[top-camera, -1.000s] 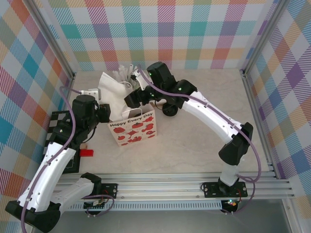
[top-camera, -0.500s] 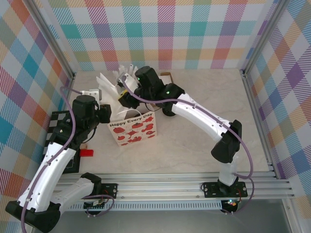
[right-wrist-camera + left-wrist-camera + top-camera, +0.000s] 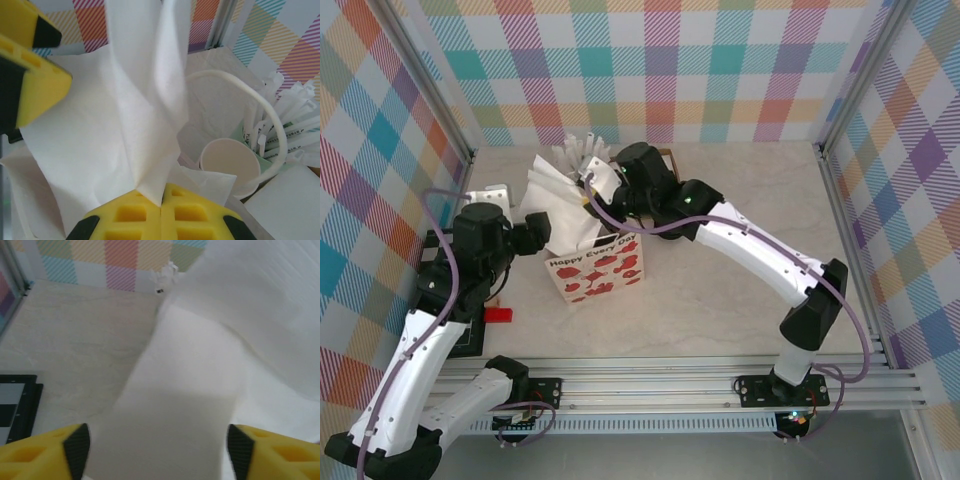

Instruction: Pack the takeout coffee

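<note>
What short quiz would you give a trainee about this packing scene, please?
1. True or false: the right gripper is shut on the white tissue paper.
2. Which words are printed on the paper bag? A) Happy Every Day B) Thank You C) Fresh Coffee
3. Fill in: the left gripper, beside the bag, has its jaws ___.

Key: 1 true; 2 A; 3 open.
</note>
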Tool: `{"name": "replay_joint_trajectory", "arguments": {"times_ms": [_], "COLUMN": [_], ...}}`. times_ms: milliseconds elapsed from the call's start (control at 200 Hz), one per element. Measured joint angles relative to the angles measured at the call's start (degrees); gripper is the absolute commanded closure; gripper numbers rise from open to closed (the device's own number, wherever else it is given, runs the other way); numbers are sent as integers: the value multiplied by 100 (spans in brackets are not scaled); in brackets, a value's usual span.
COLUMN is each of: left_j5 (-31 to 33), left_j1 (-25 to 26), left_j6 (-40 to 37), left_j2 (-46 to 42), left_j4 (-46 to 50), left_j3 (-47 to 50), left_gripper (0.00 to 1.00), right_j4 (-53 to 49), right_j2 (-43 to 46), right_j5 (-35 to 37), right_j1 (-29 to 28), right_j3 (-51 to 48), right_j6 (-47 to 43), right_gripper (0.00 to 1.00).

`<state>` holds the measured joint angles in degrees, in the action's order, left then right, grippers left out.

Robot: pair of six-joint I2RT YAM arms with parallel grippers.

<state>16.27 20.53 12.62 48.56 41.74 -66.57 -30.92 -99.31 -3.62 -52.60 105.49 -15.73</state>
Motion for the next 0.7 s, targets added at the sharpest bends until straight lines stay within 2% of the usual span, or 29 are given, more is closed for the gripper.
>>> {"name": "replay_joint_trajectory", "arguments": {"times_ms": [95,235,550,700], "left_j5": [544,1082,984,890], "left_j1": [-7,-7,-7,-7], "left_j6": [201,496,717,754], "left_j2": [11,168,313,299], "left_j4": [35,173,188,212], "left_j3": [-20,-118,-120,-120], "left_gripper": [0,0,0,0], "right_j4": [-85,-103,-35,-125], "right_j2": [81,136,417,737], "right_j5": [133,608,1202,1110], "right_j1": [0,0,7,11], "right_j3": [-57,-94,-452,-682], "right_j6": [-136,-146,-131,-400], "right_gripper": [100,100,100,100]}}
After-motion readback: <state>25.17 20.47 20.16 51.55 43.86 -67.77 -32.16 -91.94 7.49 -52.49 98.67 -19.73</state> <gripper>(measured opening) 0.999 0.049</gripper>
